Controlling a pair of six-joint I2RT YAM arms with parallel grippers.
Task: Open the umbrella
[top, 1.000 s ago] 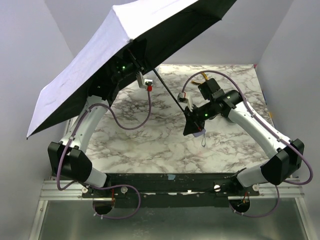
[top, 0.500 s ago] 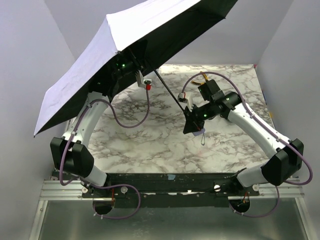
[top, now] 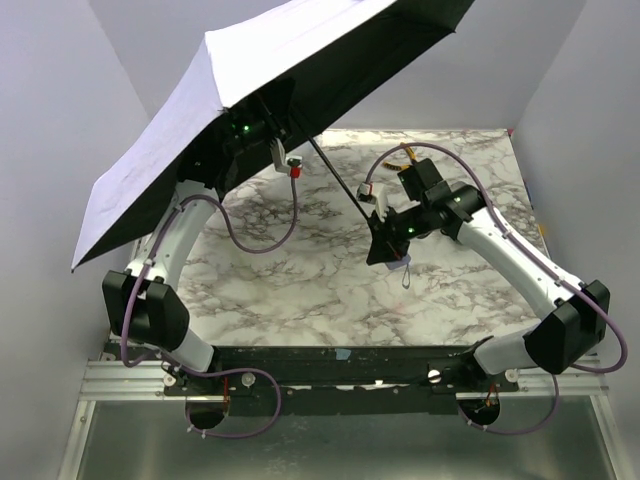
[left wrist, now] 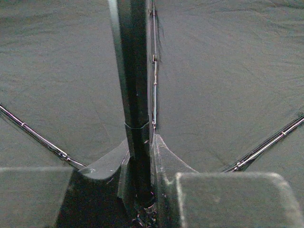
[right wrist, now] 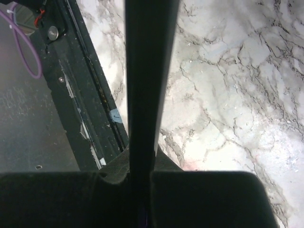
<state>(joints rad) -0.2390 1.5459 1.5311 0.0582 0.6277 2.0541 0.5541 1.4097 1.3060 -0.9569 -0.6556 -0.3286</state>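
The umbrella's canopy [top: 200, 120] is spread open, pale lavender outside and black inside, tilted over the table's back left. Its thin black shaft [top: 335, 178] slants down to the right. My left gripper [top: 262, 128] is under the canopy, shut on the shaft; the left wrist view shows its fingers [left wrist: 164, 156] hugging the shaft [left wrist: 135, 95], with the black canopy inside [left wrist: 228, 71] and metal ribs [left wrist: 38, 137] beyond. My right gripper [top: 383, 250] is shut on the shaft's lower end, by the lavender handle [top: 400, 265]; the right wrist view shows the dark shaft [right wrist: 147, 71] between its jaws.
The marble table [top: 300, 290] lies below. A yellow-handled tool [top: 405, 152] lies at the back behind my right arm. Grey walls close in on the left, right and back. The black base rail [right wrist: 80, 109] runs along the table's near edge.
The canopy has tilted: its lower left tip swung in to the right and its top corner shifted left. My left arm's elbow shifted with it. The right arm has hardly moved.
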